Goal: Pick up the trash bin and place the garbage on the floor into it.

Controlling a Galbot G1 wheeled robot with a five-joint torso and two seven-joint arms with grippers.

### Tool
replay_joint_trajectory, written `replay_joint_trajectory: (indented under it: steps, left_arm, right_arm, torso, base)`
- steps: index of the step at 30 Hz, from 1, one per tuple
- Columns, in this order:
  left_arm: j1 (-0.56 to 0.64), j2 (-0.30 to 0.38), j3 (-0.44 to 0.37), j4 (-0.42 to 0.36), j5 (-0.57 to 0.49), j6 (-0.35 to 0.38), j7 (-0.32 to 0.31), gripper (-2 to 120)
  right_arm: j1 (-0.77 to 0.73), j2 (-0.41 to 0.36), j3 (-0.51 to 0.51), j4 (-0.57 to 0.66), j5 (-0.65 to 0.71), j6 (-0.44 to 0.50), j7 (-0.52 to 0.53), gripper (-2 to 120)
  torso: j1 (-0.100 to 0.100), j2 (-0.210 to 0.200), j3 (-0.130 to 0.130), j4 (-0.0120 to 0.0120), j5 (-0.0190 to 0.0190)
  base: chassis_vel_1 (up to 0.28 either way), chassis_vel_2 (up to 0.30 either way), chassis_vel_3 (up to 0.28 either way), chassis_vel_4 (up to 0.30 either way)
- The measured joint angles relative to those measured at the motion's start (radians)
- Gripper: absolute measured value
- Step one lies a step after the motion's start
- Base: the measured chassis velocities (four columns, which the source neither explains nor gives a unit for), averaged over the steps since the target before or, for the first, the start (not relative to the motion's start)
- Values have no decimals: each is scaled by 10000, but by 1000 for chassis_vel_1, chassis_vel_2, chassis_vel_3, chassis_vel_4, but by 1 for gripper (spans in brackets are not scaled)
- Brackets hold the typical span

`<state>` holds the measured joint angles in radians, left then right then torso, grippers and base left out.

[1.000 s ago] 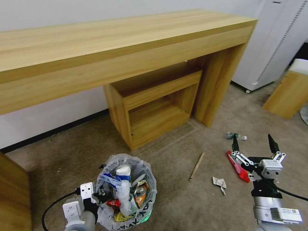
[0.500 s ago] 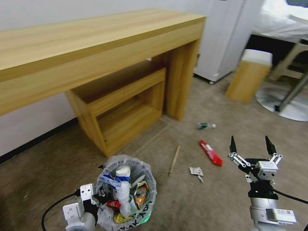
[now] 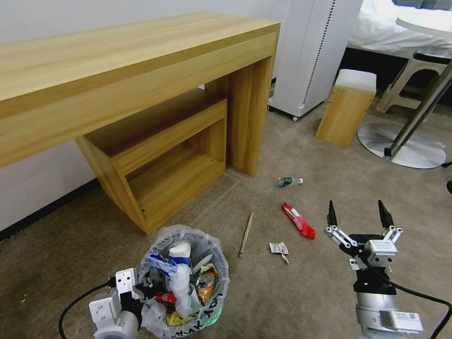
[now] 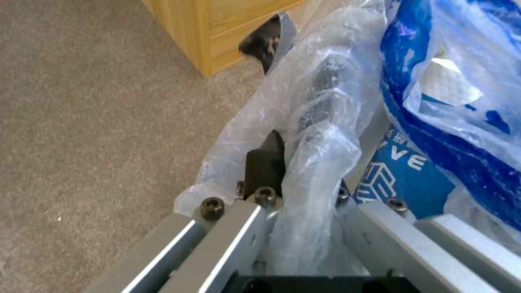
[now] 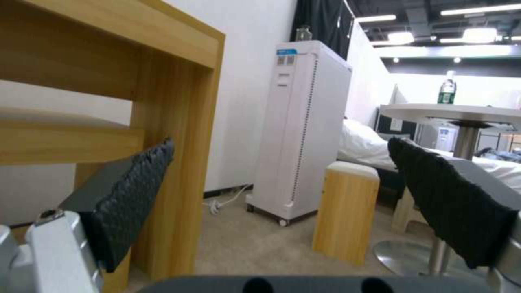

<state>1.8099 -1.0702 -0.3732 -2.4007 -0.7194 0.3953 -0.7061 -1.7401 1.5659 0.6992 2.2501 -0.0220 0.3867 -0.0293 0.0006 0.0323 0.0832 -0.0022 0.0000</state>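
The trash bin (image 3: 221, 278), with a translucent bag liner and stuffed with litter, hangs low at my left. My left gripper (image 3: 141, 288) is shut on its bag-covered rim (image 4: 325, 81); one dark finger (image 4: 264, 160) presses the plastic, the other is hidden under it. On the beige floor (image 3: 320, 292) lie garbage pieces: a wooden stick (image 3: 246, 233), a crumpled wrapper (image 3: 278, 248), a red wrapper (image 3: 298, 220) and a green-labelled bottle (image 3: 288, 181). My right gripper (image 3: 358, 213) hovers open to the right of the red wrapper, its pads (image 5: 136, 195) wide apart with nothing between them.
A long wooden desk (image 3: 141, 61) with a low shelf unit (image 3: 160, 155) under it runs along the wall. Behind stand a white appliance (image 3: 310, 52), a cushioned wooden stool (image 3: 348, 108), a round metal table base (image 3: 400, 150) and a bed (image 3: 400, 28).
The whole head view has swung to the right, so the desk and floor litter sit further left in the picture. Both grippers keep their states, and the bin stays in the left one.
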Motion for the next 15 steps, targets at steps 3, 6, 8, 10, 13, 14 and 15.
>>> replay_joint_trajectory:
  steps: [3,6,8,10,13,14,15]
  left_arm:
    - [57,6,-26,-3,2,-60,-5,1]
    - [54,-21,-10,-3,26,-81,-7,1]
    - [42,-32,-1,9,56,-106,-7,1]
    - [29,-46,5,38,86,-169,-7,1]
    - [23,-46,-9,50,93,-224,-6,1]
    - [22,-45,-19,52,95,-240,-6,1]
    - [26,-44,-28,52,99,-244,-6,1]
  right_arm:
    - [-25,16,-42,-17,-110,21,-51,100]
    - [-18,-10,-42,-33,-133,45,-53,100]
    - [-13,-33,-51,-40,-129,80,-51,100]
    - [-11,-73,-61,-78,-82,202,-128,100]
    - [8,-138,-17,-87,0,298,-284,100]
    - [32,-159,12,-89,13,298,-313,100]
    - [71,-188,31,-93,51,294,-329,100]
  torso:
    - [-1,0,-1,0,0]
    - [-1,0,1,0,0]
    - [-1,0,1,0,0]
    - [-1,0,2,-1,4]
    - [-1,-1,3,-1,-1]
    - [0,-3,5,-2,0]
    - [0,-3,5,0,0]
  base:
    - [-99,112,119,-117]
    - [-188,188,195,-199]
    - [-199,229,223,-237]
    - [-232,227,250,-254]
    - [-234,224,237,-233]
    - [-178,181,163,-207]
    - [-178,92,125,-133]
